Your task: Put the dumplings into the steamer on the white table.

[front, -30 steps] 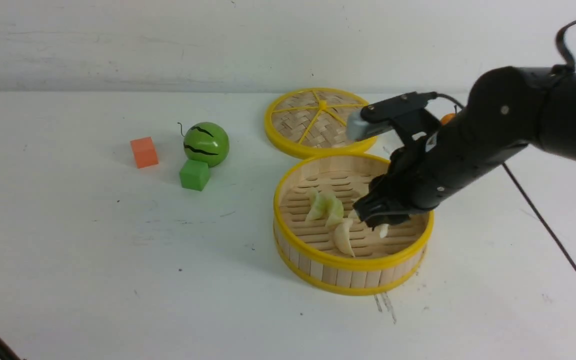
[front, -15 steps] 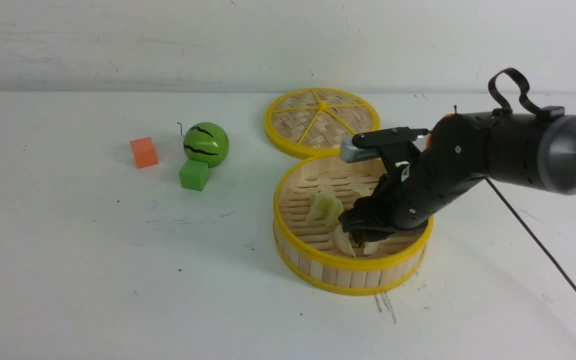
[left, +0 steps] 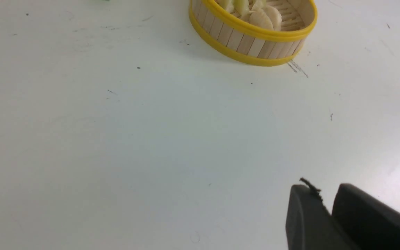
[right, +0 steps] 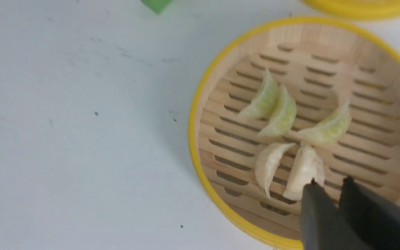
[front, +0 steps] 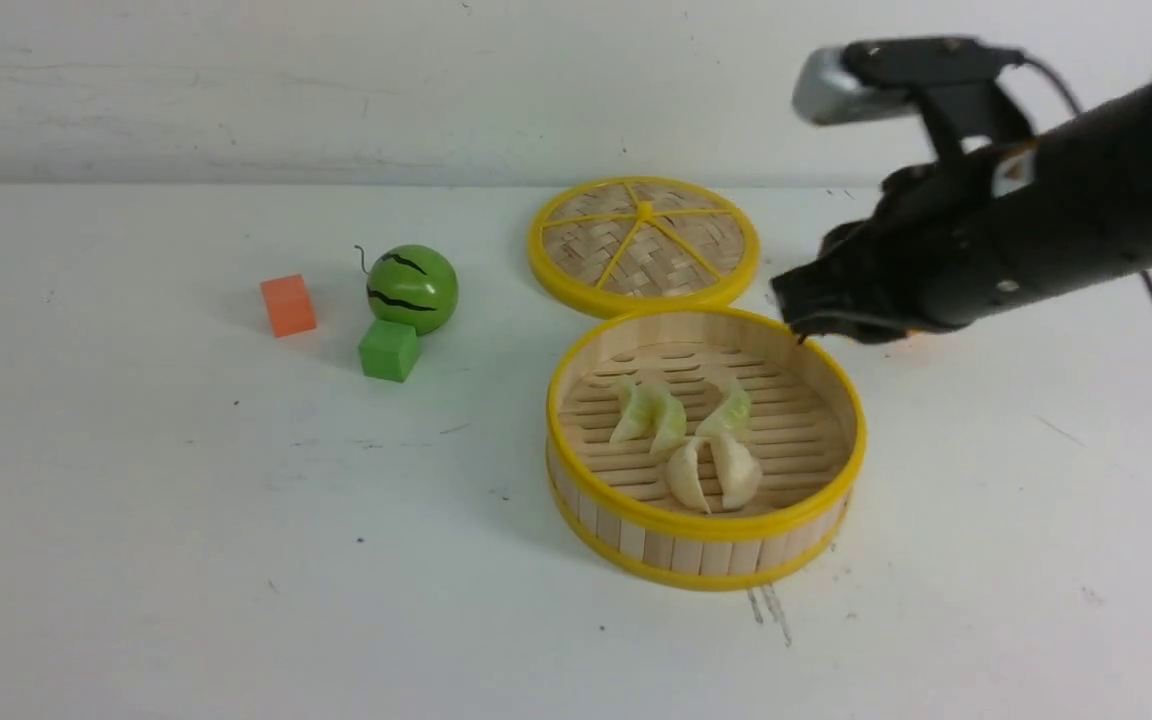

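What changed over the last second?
The right gripper let go of a cream dumpling inside the steamer, then rose out of it. That dumpling now lies beside the other cream one. Steamer, lid, toy watermelon, orange cube and green cube stayed put.

Front faces forward; both wrists (right nearer) share steamer (front: 656, 548).

Streaked white wall (front: 236, 90) behind, evenly lit.

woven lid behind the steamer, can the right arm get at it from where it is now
Probably yes. The right hand hangs shut and empty high above the steamer, nearer the camera than the woven lid. Nothing lies on the lid or between them, so the way looks free.
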Controlling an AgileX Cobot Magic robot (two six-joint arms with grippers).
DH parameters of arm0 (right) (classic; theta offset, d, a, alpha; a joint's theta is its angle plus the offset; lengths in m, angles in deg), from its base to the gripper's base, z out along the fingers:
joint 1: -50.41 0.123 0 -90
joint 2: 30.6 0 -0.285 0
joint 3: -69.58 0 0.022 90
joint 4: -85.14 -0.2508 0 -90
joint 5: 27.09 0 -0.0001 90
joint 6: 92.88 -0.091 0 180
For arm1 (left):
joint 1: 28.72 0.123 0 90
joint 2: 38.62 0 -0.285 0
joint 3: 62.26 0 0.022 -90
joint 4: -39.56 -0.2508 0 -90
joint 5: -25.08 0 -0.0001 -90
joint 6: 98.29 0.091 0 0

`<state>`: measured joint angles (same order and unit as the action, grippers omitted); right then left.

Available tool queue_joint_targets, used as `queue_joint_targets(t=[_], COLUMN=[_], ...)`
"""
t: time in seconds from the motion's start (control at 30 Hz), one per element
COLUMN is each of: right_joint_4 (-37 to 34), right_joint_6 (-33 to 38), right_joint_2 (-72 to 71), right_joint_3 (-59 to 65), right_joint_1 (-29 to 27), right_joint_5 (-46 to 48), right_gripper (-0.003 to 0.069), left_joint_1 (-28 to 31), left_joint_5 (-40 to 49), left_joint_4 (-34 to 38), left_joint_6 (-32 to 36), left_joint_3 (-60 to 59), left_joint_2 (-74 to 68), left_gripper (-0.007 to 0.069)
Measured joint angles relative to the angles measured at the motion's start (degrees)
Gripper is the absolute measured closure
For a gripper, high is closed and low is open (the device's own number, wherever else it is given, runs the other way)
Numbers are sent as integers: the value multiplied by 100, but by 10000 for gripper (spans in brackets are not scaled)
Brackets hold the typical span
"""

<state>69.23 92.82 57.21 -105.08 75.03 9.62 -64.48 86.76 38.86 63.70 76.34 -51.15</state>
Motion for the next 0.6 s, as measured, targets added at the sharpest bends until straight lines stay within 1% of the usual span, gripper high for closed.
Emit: queue_joint_targets(t=[0.07,0.1,0.13,0.27,0.4,0.43,0.57,0.6], right_joint_4=[-17,-23,-23,-18,-18,-18,31,36], right_joint_6=[51,51,77,105,105,105,108,108], right_joint_2=[-636,-699,-1257,-2311,-3216,-3343,-3754,-3840], right_joint_3=[389,430,840,1676,2371,2465,2684,2691], right_joint_1=[5,7,12,12,12,12,12,12], right_joint_5=[-219,-269,-546,-1059,-1305,-1335,-1304,-1223], right_gripper=[654,662,678,680,680,680,678,678], left_joint_1=[0,0,0,0,0,0,0,0], left_joint_5=[0,0,7,-31,-184,-383,-1514,-1941], left_joint_4=[0,0,0,32,69,69,-360,-512], left_joint_6=[0,0,0,-6,-119,-225,-763,-880], left_joint_3=[0,0,0,-29,-106,-143,-420,-533], left_joint_2=[0,0,0,0,0,-7,-163,-226], left_gripper=[510,509,509,509,509,509,509,508])
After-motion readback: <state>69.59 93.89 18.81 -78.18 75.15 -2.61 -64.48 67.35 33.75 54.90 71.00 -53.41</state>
